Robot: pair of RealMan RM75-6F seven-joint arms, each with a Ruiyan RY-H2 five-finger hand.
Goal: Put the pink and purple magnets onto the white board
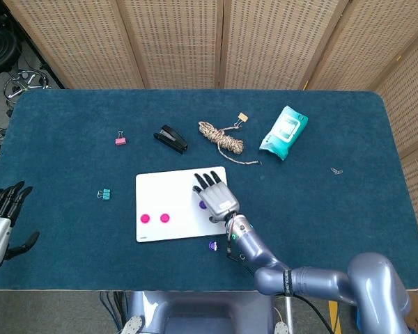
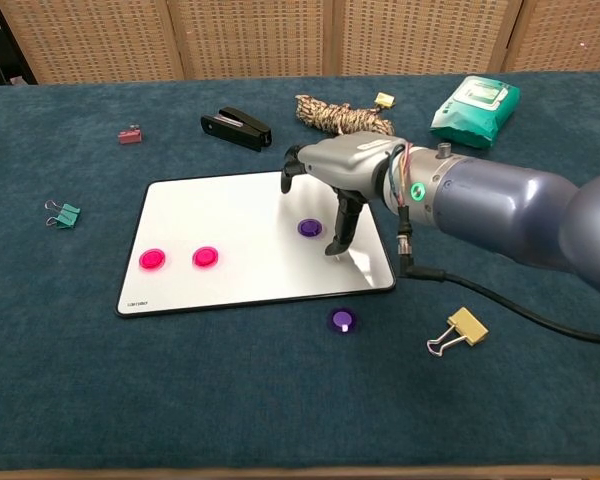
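My right hand (image 2: 342, 175) hovers over the white board (image 2: 240, 250), fingers (image 2: 338, 232) spread, holding nothing. One purple magnet (image 2: 309, 228) and two pink magnets (image 2: 178, 258) on board; second purple magnet (image 2: 342, 320) on counter (image 2: 280, 400).

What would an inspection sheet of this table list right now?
Surface: blue table.
Job's things: board holds two pink magnets and a purple magnet; second purple magnet lies off it.
Clutter: stapler, rope, wipes, clips.
Hands: right hand above the board, holding nothing; left hand idle.
Cables: one cable from the right arm.
Surroundings: wicker screens.
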